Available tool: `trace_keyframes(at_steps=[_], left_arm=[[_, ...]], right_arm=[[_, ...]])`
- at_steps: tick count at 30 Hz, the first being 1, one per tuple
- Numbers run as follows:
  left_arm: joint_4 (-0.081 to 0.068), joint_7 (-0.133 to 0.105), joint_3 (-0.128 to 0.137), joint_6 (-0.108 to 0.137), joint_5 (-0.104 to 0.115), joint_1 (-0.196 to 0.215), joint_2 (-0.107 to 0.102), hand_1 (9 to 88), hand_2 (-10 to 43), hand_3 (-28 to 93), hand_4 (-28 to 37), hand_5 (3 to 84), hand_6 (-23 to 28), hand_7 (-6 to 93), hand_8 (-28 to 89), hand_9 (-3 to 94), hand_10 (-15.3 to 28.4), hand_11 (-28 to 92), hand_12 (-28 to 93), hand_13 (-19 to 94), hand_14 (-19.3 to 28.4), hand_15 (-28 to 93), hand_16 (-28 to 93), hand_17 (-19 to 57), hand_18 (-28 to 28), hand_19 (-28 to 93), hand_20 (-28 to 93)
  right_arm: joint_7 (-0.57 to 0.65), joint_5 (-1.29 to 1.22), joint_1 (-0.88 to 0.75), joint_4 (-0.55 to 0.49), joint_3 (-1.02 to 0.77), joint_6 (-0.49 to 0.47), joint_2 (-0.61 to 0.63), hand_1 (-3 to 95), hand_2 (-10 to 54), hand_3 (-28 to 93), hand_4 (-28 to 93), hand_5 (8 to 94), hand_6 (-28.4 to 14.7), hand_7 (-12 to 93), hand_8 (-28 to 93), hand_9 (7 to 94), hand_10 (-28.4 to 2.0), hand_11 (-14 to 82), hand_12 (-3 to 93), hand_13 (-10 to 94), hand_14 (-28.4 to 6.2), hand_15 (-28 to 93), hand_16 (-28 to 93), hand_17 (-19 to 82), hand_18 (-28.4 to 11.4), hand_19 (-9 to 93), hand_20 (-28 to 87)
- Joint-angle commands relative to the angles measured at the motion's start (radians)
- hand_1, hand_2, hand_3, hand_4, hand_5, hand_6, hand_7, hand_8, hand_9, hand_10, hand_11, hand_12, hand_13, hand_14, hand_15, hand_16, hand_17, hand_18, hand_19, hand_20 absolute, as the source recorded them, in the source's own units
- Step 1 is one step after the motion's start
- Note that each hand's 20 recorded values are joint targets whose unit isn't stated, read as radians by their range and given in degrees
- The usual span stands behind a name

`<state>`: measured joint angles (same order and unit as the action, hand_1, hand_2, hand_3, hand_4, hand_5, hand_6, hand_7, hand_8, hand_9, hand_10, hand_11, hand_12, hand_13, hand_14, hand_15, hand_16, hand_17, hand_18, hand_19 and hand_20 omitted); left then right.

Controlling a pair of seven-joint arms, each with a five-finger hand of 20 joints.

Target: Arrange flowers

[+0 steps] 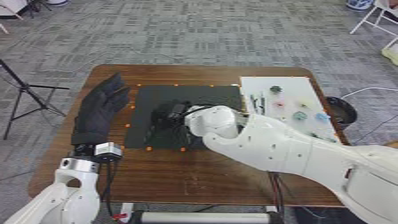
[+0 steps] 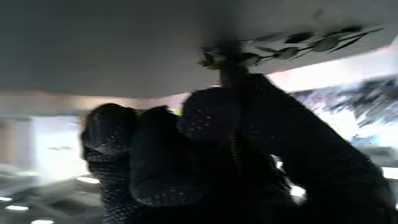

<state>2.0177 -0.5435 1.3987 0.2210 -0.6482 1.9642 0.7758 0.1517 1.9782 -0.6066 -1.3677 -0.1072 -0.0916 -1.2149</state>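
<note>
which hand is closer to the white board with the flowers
Right: the right hand is over the black mat, beside the white board; the left hand is left of the mat.

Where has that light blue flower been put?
In the head view, the light blue flower is on the white sheet on the right side of the table, near the sheet's right edge, just right of the blue-green flower.
</note>
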Motion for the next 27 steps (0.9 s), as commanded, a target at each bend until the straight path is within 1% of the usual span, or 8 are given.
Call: trace_keyframes(at_steps=[1,5,7,8,13,14,19,27], left_arm=[[0.004,-0.004,0.001,-0.002,0.004,0.004,0.018,24.4,-3.7,69,-27.0,32.1,3.4,18.6,-8,24.7,11.5,20,19,19,13.4,29,5,-9.8,19.4,38,14],[0.002,-0.004,-0.002,-0.004,0.003,-0.001,0.018,24.4,-3.8,69,-27.0,32.1,3.4,18.6,-8,24.6,11.4,20,19,19,13.4,29,5,-9.8,19.4,38,14],[0.0,-0.004,-0.004,-0.005,0.003,-0.003,0.019,24.4,-3.7,69,-27.0,32.1,3.4,18.6,-8,24.5,11.4,20,19,19,13.4,29,5,-9.8,19.4,38,14],[0.0,-0.002,-0.003,-0.005,0.002,-0.003,0.019,24.4,-3.7,69,-27.0,32.1,3.4,18.6,-8,24.6,11.4,20,19,19,13.4,29,5,-9.8,19.4,38,14],[0.0,0.001,0.0,-0.007,0.002,-0.001,0.021,24.5,-3.6,69,-27.0,32.1,3.4,18.5,-8,24.6,11.5,20,19,19,13.4,29,5,-9.7,19.4,38,14],[-0.002,0.004,0.0,-0.009,0.001,-0.002,0.023,24.5,-3.6,68,-27.0,32.0,3.3,18.6,-8,24.6,11.5,20,19,19,13.4,29,5,-9.7,19.4,38,14],[-0.004,0.006,-0.002,-0.01,0.001,-0.008,0.023,24.4,-3.7,69,-26.9,32.0,3.3,18.6,-8,24.6,11.4,20,19,19,13.4,29,5,-9.8,19.4,38,14],[-0.007,0.021,-0.003,-0.02,-0.005,-0.011,0.029,24.4,-3.7,69,-27.0,32.1,3.4,18.6,-8,24.6,11.4,20,19,19,13.4,29,5,-9.8,19.4,38,14]], right_arm=[[-0.086,-0.121,-0.039,0.01,0.011,0.277,0.055,28.0,11.6,90,-21,41.0,4.8,15,-14,79.2,-12.0,69.1,32.6,77,-11.3,89,33,37,-24.6,93,47],[-0.105,-0.134,-0.049,-0.003,-0.007,0.287,0.058,28.0,11.3,91,-22,41.4,4.6,15,-13,79.2,-12.2,69.1,32.2,77,-11.3,89,33,37,-24.6,93,47],[-0.128,-0.154,-0.066,-0.014,-0.036,0.25,0.058,27.8,12.4,92,-21,41.5,4.5,15,-13,79.3,-12.2,69.1,32.1,77,-11.3,89,33,37,-24.6,93,47],[-0.127,-0.174,-0.066,-0.025,-0.032,0.247,0.061,27.9,14.8,92,-18,41.5,4.5,15,-13,79.2,-12.2,69.2,32.1,77,-11.3,89,32,37,-24.5,93,47],[-0.126,-0.133,-0.099,-0.085,-0.066,0.11,0.069,28.2,21.3,93,-12,38.9,4.6,14,-13,79.2,-12.2,69.2,32.0,77,-11.3,89,32,37,-24.1,93,48],[-0.125,-0.117,-0.11,-0.095,-0.068,0.101,0.071,28.1,22.5,93,-11,38.9,4.7,14,-13,79.5,-12.3,69.2,31.9,77,-11.2,89,32,37,-24.1,93,48],[-0.098,-0.019,-0.13,-0.148,-0.066,-0.009,0.071,27.3,24.0,93,-9,37.7,5.1,14,-13,80.1,-12.0,69.8,32.1,78,-11.0,90,32,38,-24.4,93,48],[-0.069,-0.023,-0.139,-0.162,-0.067,-0.018,0.059,26.5,24.8,93,-8,35.4,4.7,14,-13,81.0,-11.0,70.7,32.1,79,-10.3,91,32,40,-24.1,93,49]])
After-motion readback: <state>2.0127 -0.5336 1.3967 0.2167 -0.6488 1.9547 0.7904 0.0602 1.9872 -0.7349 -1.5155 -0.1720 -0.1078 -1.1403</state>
